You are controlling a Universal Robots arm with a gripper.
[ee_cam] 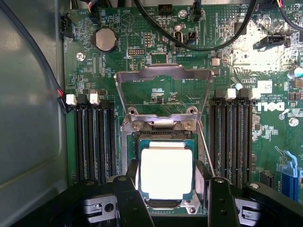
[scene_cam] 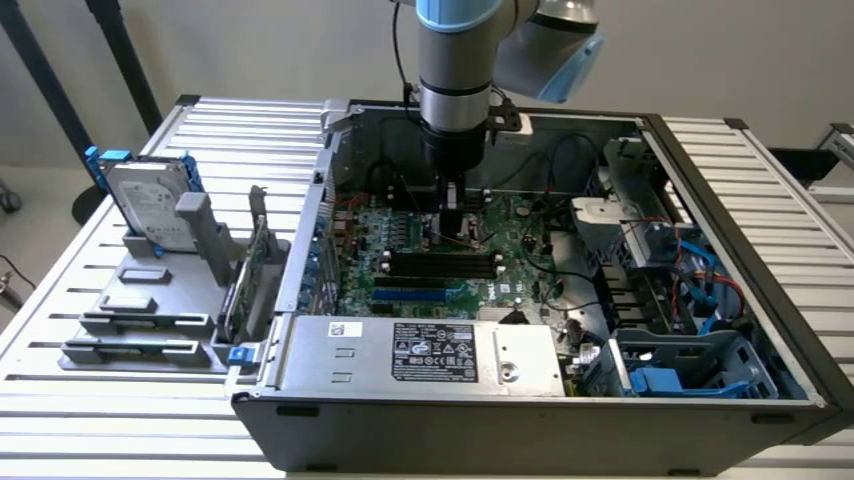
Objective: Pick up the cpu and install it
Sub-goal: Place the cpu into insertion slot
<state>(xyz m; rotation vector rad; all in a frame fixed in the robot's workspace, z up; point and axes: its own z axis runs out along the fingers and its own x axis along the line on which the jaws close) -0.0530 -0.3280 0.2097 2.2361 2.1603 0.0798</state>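
The jaws were set wide yet closed on the cpu (ee_cam: 166, 172), gripped at two opposite edges in the open socket (ee_cam: 126, 146). In the exterior view this lay at 12 o'clock from the power supply (scene_cam: 414, 355).

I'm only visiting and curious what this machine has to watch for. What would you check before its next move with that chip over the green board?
1. The metal clamp frame is swung up off the socket: ok.
2. The pincer is closed on two opposite edges of the cpu: ok.
3. The cpu sits square with the socket beneath it: ok.
4. The cpu is fully seated in the socket: cannot tell.
5. The black cables lie away from the socket: ok.
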